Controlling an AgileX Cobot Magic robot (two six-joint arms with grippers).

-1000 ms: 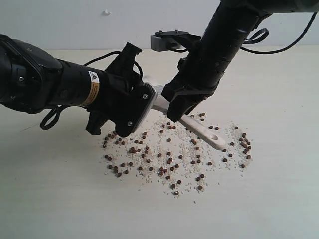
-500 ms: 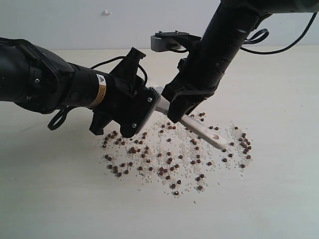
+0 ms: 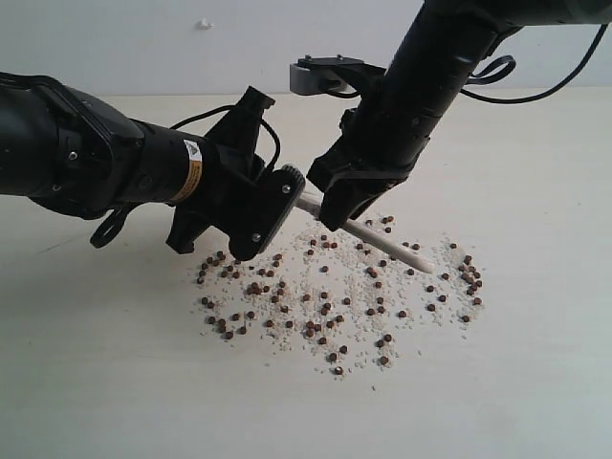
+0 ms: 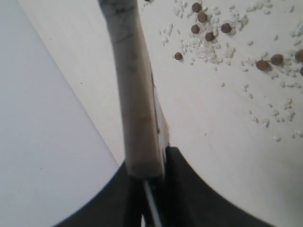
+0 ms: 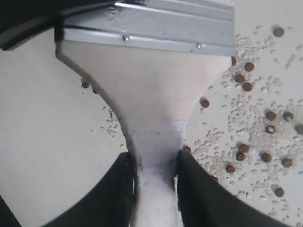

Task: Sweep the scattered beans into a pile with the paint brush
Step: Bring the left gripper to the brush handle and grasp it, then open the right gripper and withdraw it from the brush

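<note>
The paint brush (image 3: 382, 244), probably light, stiff and smooth-handled, is hanging tilted over the beans (image 3: 325, 306) lying scattered on the table (image 3: 535, 363), the right gripper (image 3: 337, 218) pinching its narrow neck and the left gripper (image 4: 147, 182) clamping narrowly on its ferrule end.

Just a pale cream desk (image 3: 105, 382), smooth and matte, running back to a plain light grey wall (image 3: 105, 48). Up on that wall, a small white fitting (image 3: 204, 23), too small to make out.
</note>
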